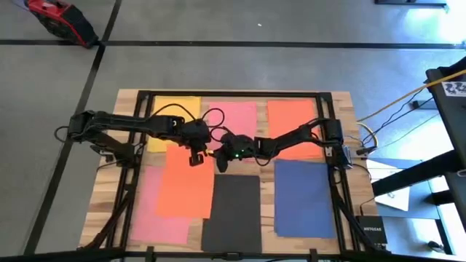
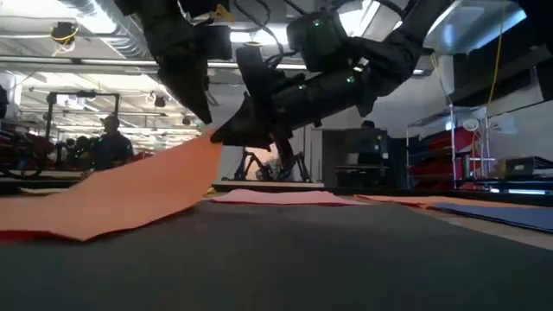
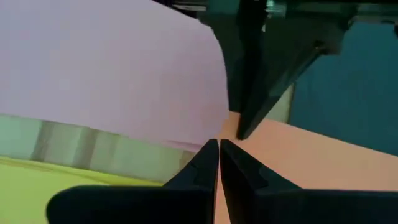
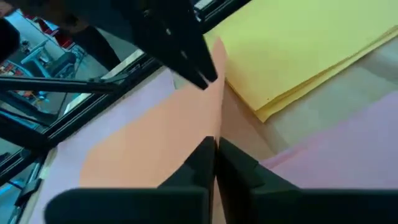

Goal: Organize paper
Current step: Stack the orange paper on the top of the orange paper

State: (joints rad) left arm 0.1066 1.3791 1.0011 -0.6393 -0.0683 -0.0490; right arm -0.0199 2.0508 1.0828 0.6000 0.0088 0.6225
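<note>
Seven sheets of paper lie on the wooden table (image 1: 342, 109) in the high view: a yellow sheet (image 1: 173, 109), a pink sheet (image 1: 234, 116) and an orange sheet (image 1: 291, 120) along the far side, a second pink sheet (image 1: 149, 215), a black sheet (image 1: 234, 211) and a dark blue sheet (image 1: 304, 196) along the near side, and a second orange sheet (image 1: 186, 182) lying over the near pink one. The left gripper (image 1: 197, 154) and the right gripper (image 1: 220, 159) meet near the table's middle, at the far right corner of that second orange sheet.

From table height, the second orange sheet (image 2: 130, 194) rises off the surface toward both grippers, its lifted corner between the left gripper (image 2: 204, 117) and the right gripper (image 2: 226, 131). A person (image 2: 108, 142) stands in the room behind.

The left wrist view shows its own gripper (image 3: 218, 149) with fingers pressed together on the orange sheet's (image 3: 311, 165) edge, the right gripper (image 3: 244, 130) touching the same corner.

The right wrist view shows its gripper (image 4: 215, 146) likewise closed on the orange sheet (image 4: 161, 146), with the left gripper (image 4: 202, 78) pinching the corner above and the yellow sheet (image 4: 298, 43) beyond.
</note>
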